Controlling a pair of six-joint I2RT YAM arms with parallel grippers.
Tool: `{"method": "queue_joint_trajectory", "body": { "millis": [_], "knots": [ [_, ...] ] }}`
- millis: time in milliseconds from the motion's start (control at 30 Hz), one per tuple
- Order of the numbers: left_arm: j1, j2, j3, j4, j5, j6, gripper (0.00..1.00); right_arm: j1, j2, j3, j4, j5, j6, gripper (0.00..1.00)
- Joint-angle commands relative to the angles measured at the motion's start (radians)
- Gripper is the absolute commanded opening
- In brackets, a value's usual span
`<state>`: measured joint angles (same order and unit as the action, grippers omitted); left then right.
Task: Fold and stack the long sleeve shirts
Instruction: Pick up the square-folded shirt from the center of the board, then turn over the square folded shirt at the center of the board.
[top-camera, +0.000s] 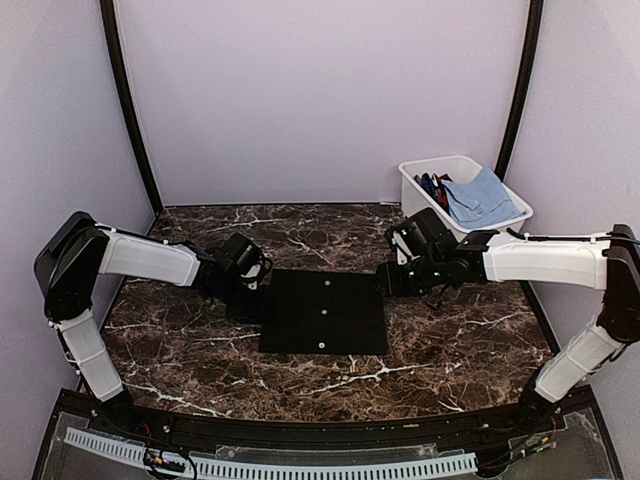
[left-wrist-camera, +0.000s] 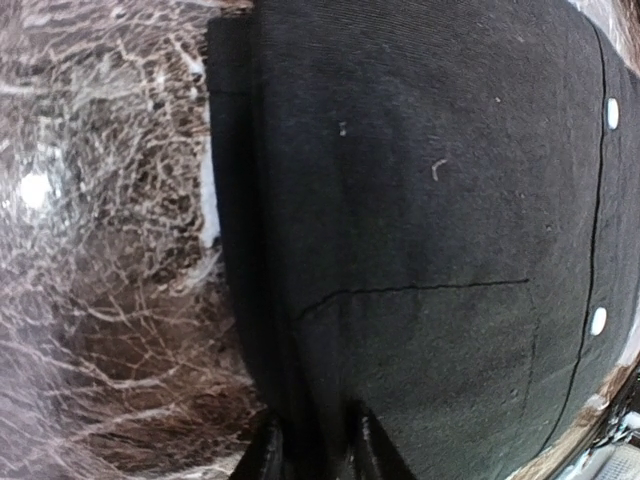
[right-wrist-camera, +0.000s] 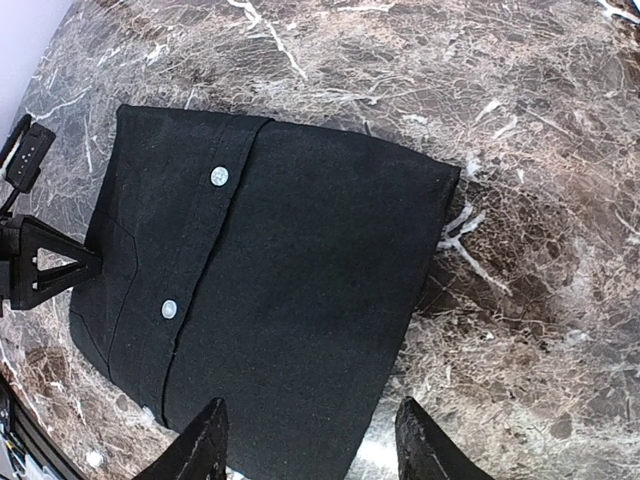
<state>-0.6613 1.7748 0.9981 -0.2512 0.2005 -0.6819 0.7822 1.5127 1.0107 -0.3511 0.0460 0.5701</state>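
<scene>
Your folded black shirt (top-camera: 300, 320) lies flat at the middle of the marble table (top-camera: 450, 340). The right gripper (right-wrist-camera: 308, 452) hangs half open over its right edge, holding nothing. The left gripper (left-wrist-camera: 316, 455) sits narrowed at the left edge; whether it pinches cloth cannot be told. Lift away with a layer caught and the fold would likely drag open.

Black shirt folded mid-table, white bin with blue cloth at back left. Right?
No. The white bin with the blue cloth sits at the back right, not the back left; the top view shows it. The black shirt is folded mid-table, as you say.
</scene>
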Motion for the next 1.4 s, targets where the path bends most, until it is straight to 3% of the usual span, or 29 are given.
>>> {"method": "queue_joint_trajectory", "body": {
  "millis": [0, 167, 600, 1033, 1200, 1367],
  "knots": [
    [-0.006, 0.013, 0.009, -0.075, -0.046, -0.002, 0.15, 0.022, -0.007, -0.02, 0.049, 0.008, 0.021, 0.54],
    [-0.006, -0.028, 0.032, -0.066, -0.029, 0.0, 0.0, 0.039, 0.025, -0.023, 0.065, 0.011, 0.034, 0.54],
    [0.01, -0.207, 0.09, -0.267, -0.074, 0.096, 0.0, 0.071, 0.114, 0.009, 0.092, 0.014, 0.069, 0.48],
    [0.069, -0.355, 0.146, -0.424, -0.043, 0.235, 0.0, 0.125, 0.347, 0.219, 0.095, -0.017, 0.086, 0.08],
    [0.086, -0.395, 0.184, -0.461, -0.061, 0.265, 0.0, 0.159, 0.474, 0.304, 0.071, 0.002, 0.115, 0.0],
    [0.091, -0.415, 0.219, -0.473, -0.057, 0.295, 0.0, 0.169, 0.583, 0.382, 0.122, -0.072, 0.15, 0.0]
  ]
}}
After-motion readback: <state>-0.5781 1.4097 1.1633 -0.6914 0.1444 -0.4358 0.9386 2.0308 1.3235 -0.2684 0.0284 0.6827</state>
